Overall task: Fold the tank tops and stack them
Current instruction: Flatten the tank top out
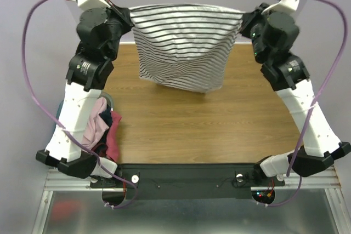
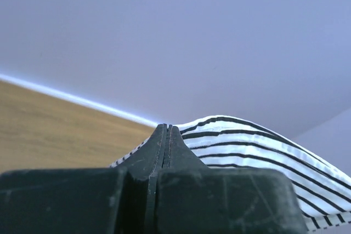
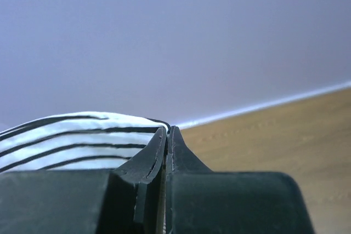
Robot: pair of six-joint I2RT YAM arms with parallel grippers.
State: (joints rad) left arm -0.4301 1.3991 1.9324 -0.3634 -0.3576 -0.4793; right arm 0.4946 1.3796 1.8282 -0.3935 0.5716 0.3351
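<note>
A white tank top with thin black stripes (image 1: 182,42) hangs stretched in the air over the far half of the table, its lower edge just above the wood. My left gripper (image 1: 128,13) is shut on its upper left corner and my right gripper (image 1: 245,17) is shut on its upper right corner. In the left wrist view the striped cloth (image 2: 258,152) bulges to the right of the closed left gripper (image 2: 166,130). The right wrist view has the striped top (image 3: 71,141) left of the closed right gripper (image 3: 167,131). A heap of pink and dark red tops (image 1: 104,130) lies at the left.
The wooden table (image 1: 208,130) runs between the two arms. The heap of tops sits in a tub (image 1: 109,101) beside the left arm's base, partly hidden by that arm. A pale purple wall stands right behind the table's far edge.
</note>
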